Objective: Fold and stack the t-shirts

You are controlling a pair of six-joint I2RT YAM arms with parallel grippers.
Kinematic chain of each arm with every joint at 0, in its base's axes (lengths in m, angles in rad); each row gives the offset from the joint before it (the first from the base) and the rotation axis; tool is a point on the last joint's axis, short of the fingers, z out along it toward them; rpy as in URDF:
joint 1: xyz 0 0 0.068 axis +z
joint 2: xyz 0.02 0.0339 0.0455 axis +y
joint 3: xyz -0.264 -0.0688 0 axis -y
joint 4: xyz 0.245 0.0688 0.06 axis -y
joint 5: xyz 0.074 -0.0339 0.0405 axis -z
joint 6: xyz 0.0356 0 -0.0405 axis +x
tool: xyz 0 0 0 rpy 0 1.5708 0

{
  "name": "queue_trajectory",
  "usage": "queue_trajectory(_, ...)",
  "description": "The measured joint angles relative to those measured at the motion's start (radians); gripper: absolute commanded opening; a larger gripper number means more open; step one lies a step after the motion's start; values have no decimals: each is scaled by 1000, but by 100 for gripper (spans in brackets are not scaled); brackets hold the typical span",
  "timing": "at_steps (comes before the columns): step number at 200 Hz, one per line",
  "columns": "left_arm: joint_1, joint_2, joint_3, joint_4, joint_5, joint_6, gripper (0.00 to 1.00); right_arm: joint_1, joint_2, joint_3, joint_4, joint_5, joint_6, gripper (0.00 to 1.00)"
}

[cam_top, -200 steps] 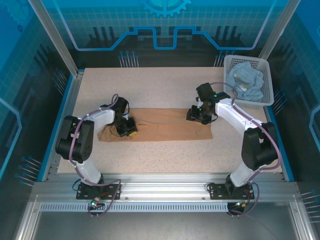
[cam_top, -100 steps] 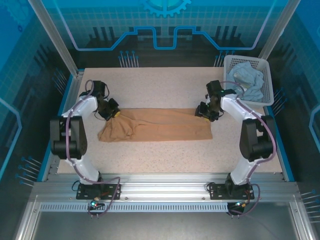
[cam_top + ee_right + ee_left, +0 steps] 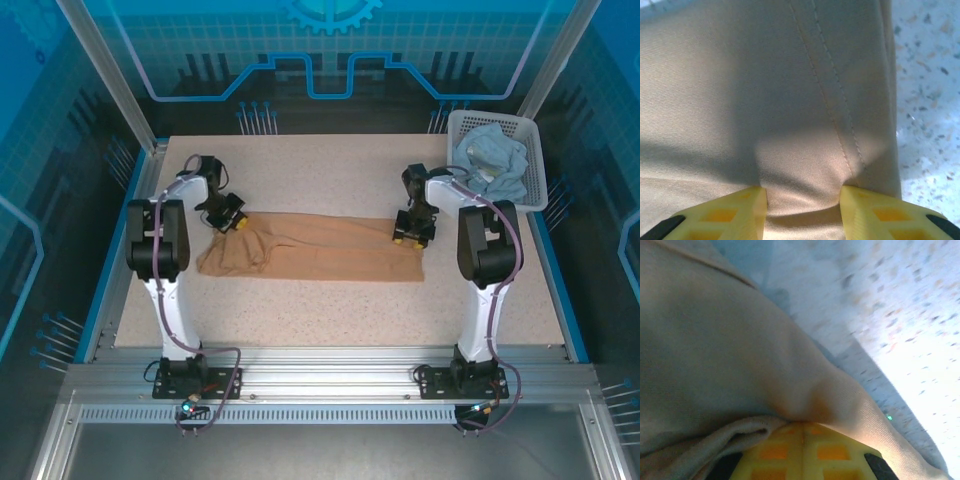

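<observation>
A speckled cream bench (image 3: 330, 170) is seen from above, with two white robot arms rising from its near edge. A pair of tan trousers lies across the middle of the bench, folded into a long, narrow band that runs left to right.

The left tool (image 3: 233, 216) sits at the far left end of the band, where the cloth bunches and rises slightly toward it. In the left wrist view the left tool (image 3: 802, 432) is closed. Its yellow fingers (image 3: 790, 455) are pressed together, and a fold of the tan trousers (image 3: 740, 365) is pinched at their tips. The cloth drapes away over the bench (image 3: 910, 315).

The right tool (image 3: 411, 237) rests on the far right end of the band, near its right edge. In the right wrist view the right tool (image 3: 802, 200) is open. Its two yellow fingers (image 3: 730, 215) stand apart and press onto the tan trousers (image 3: 765, 90), with a slight pucker of cloth between them. A double line of stitching runs up the fabric. The trousers' edge lies just to the right, with bare bench (image 3: 925, 75) beyond it.

At the far right corner of the bench stands a white lattice basket (image 3: 494, 115). A pale blue t-shirt (image 3: 492, 165) lies crumpled inside it, well apart from both tools.
</observation>
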Motion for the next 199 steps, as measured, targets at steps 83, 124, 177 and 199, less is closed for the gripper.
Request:
queue_trajectory(83,-103,430,666,23,171,-27,7,115,-232,-343,16,-82,217,44)
queue_trajectory(124,-212,537,919,7,189,-67,27,249,-345,-371,12,-107,290,48)
queue_trajectory(177,-264,17,340,82,90,-185,18,223,-353,-194,112,-113,168,42)
queue_trajectory(199,-262,-159,110,158,68,-287,16,223,-190,-41,174,-165,87,42)
